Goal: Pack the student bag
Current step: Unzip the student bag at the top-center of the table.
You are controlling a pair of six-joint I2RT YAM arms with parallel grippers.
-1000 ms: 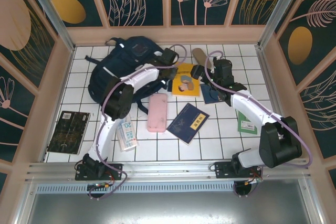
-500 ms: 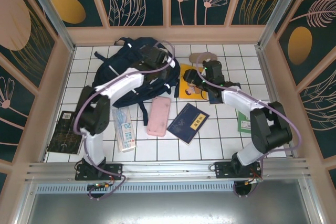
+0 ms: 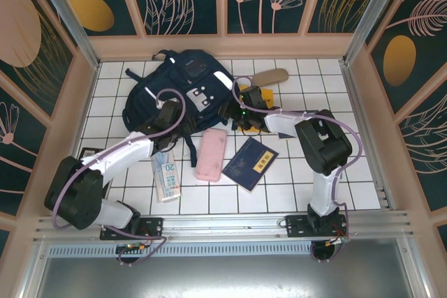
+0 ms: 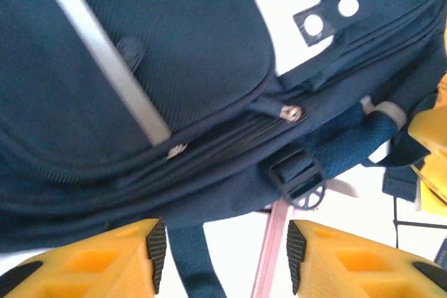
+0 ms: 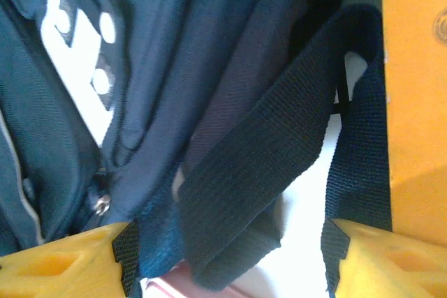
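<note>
Up at the back-left of the tiled table: the student bag [image 3: 178, 88], lying flat, front pocket up. Got the left gripper [image 4: 222, 242] at its near edge, fingers partly apart, clamping nothing, pink case [image 3: 209, 153] close by. Same deal with the right gripper [image 5: 227, 249] at the bag's right side: spread wide around a loose strap [image 5: 265, 172], not pinching it, yellow book [image 5: 415, 68] just beside.

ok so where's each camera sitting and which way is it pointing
Top external: above and behind the bases, looking down on the table; both arms show.
Left wrist: on the left arm, facing the student bag; left gripper at bottom.
Right wrist: facing the bag's straps; right gripper at bottom.
Shared: the bag.
</note>
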